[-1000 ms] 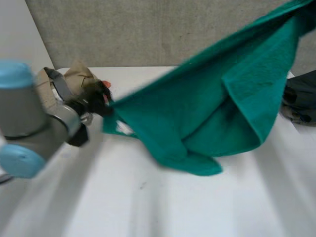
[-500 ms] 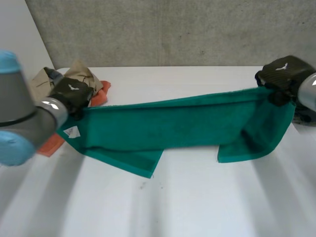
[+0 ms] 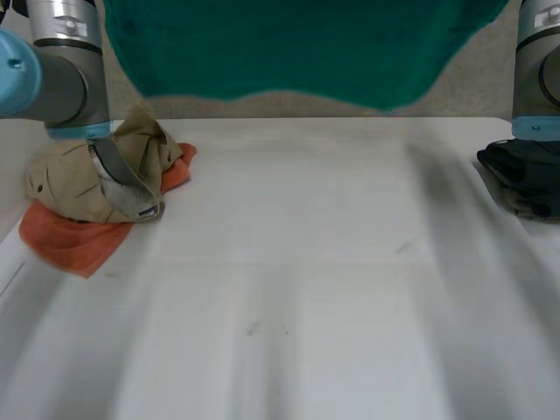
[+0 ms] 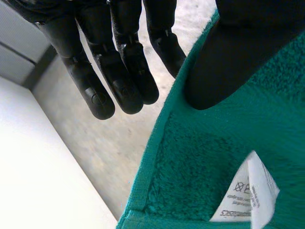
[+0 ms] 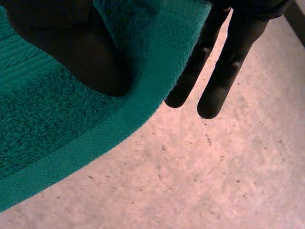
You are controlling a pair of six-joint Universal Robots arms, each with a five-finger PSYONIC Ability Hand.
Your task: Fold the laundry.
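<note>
White table bare up front. Further back at the left, a beige clothes heap sits on an orange cloth; at the right edge, a dark garment. Over the far side the green towel hangs spread btw. left arm and right arm, clear of the tabletop, with the grey wall behind. Left hand: thumb pinching the towel near a corner w/ a white care label, other fingers straight beside the hem. Right hand: thumb clamped on the towel by its edge, two fingers straight past the hem.
</note>
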